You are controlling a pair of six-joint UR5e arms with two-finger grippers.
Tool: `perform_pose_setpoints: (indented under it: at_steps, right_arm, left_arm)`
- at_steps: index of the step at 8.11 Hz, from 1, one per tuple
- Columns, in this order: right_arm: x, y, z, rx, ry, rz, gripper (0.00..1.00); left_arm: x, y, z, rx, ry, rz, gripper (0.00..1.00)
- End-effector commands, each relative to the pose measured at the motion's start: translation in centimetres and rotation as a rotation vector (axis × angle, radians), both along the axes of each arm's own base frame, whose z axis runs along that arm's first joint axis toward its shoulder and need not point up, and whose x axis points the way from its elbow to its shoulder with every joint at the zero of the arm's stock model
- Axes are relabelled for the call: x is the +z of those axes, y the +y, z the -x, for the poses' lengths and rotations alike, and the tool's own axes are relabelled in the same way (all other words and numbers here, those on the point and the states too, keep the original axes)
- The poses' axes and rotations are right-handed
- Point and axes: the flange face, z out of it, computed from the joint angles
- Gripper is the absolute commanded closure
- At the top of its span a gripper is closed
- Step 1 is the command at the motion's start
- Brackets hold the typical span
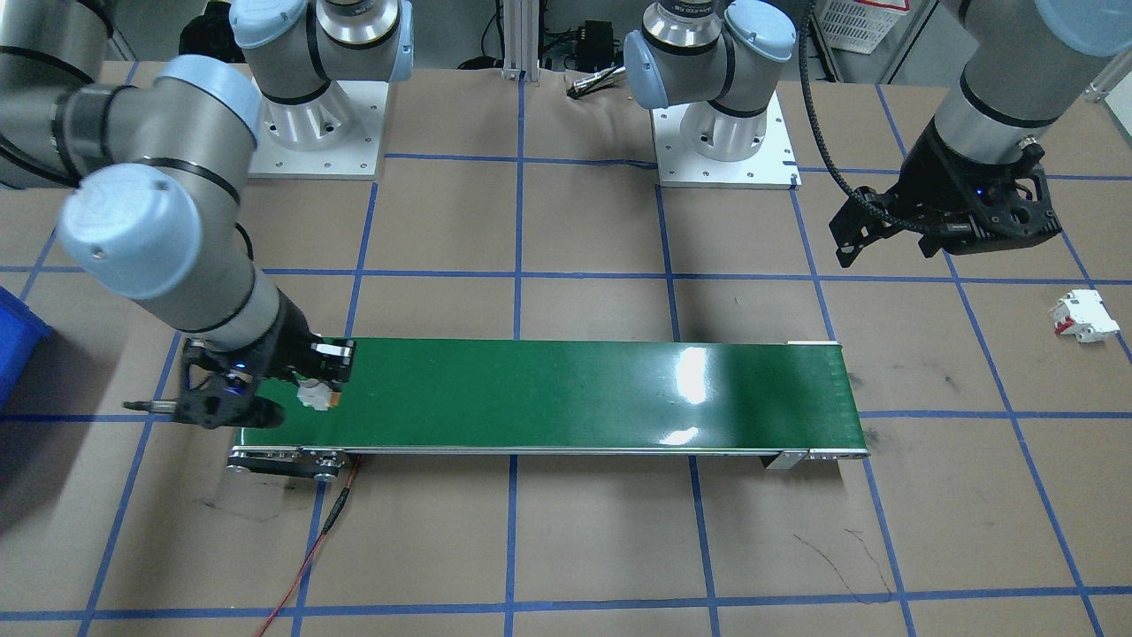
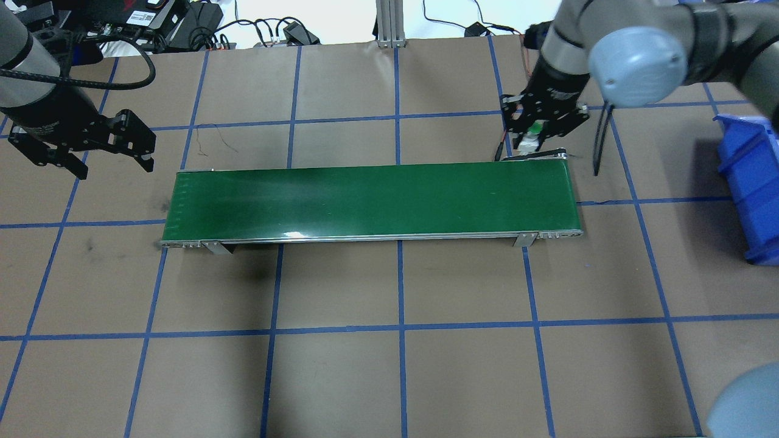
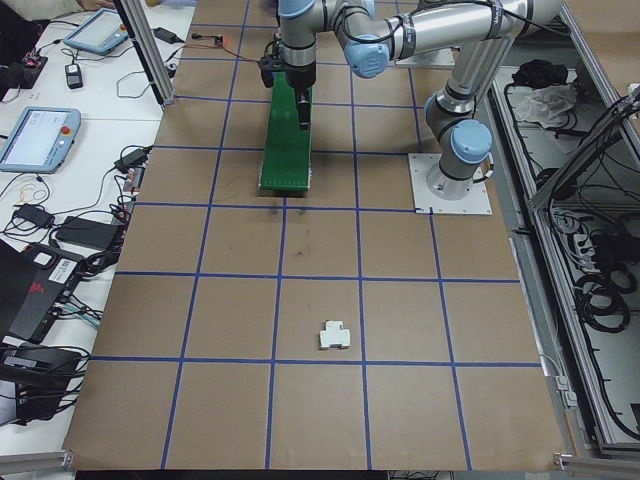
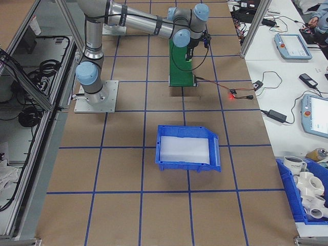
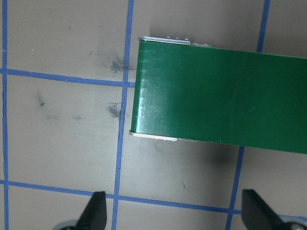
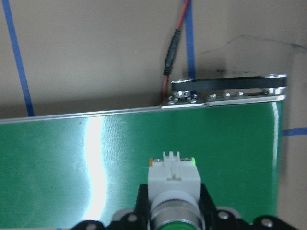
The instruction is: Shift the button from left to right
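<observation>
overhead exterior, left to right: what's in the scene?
left gripper (open, empty) → green conveyor belt → right gripper holding the button over the belt's far right end → blue bin at the right edge.

Left gripper raised, fingers spread, right gripper raised too, fingers clamped.

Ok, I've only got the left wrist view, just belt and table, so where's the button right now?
Observer: The right gripper is shut on the button, over the conveyor belt's right end.
Operator: Any bin near there?
Observer: Yes, a blue bin sits on the table past that end.
Operator: Anything else on my side?
Observer: A white block with red marks lies on the table beyond the left gripper.
</observation>
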Motion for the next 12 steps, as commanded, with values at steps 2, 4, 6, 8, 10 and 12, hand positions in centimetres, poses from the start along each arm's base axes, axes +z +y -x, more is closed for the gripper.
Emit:
perform_pose_setpoints:
  at_steps: [2, 4, 6, 8, 10, 12]
  right_arm:
    - [7.7, 3.0, 21.8, -0.129, -0.005, 0.026, 1.00]
    - [8.3, 5.1, 32.5, -0.087, 0.043, 0.036, 1.00]
    - [9.5, 8.4, 41.4, -0.057, 0.064, 0.061, 1.00]
    - [6.6, 9.9, 47.2, -0.047, 0.026, 0.050, 1.00]
    - [2.2, 8.1, 50.4, -0.001, 0.040, 0.075, 1.00]
    - [-0.3, 7.1, 51.5, 0.049, 0.035, 0.077, 1.00]
  left_arm:
    - [0.0, 0.0, -0.2, 0.004, 0.000, -0.001, 0.00]
    - [0.2, 0.4, -0.1, 0.004, -0.003, 0.004, 0.00]
    - [0.1, 0.4, -0.1, 0.004, -0.002, 0.003, 0.00]
    - [-0.1, 0.3, -0.1, 0.004, 0.000, 0.001, 0.00]
    - [0.4, 0.6, 0.0, 0.001, -0.001, 0.011, 0.00]
    - [0.5, 0.5, -0.1, 0.001, -0.003, 0.012, 0.00]
